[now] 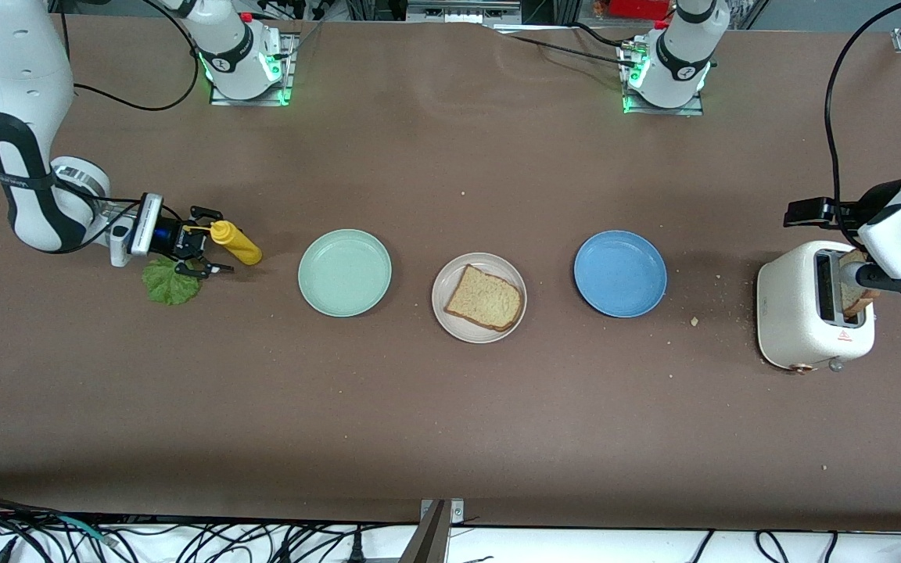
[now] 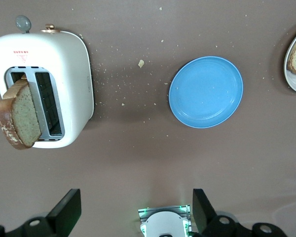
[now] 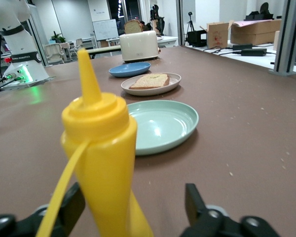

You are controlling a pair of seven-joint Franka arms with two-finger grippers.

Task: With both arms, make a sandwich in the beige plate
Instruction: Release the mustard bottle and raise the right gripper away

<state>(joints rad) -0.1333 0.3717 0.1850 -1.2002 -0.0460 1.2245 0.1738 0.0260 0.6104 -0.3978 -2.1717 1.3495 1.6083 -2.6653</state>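
On the bench point(image 1: 450, 438), the beige plate point(image 1: 443, 313) with one bread slice point(image 1: 485, 298) sits between the mint-green plate point(image 1: 345, 273) and blue plate point(image 1: 620, 273). At the right arm's end, the right end effector point(image 1: 205, 242) stands released around the upright yellow mustard bottle point(image 1: 235, 242), beside a lettuce leaf point(image 1: 169, 283). The left end effector point(image 2: 133, 210) hangs released over the bench beside the white toaster point(image 1: 798, 317), which holds another slice point(image 2: 19, 116).

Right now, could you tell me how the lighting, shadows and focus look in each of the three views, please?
Front view: even overhead light, soft shadows beside the toaster and blue plate. Left wrist view: sharp throughout, with a broad dim shadow on the table. Right wrist view: the mustard bottle fills the foreground, slightly soft; faint sheen on the mint-green plate; the background room is bright.
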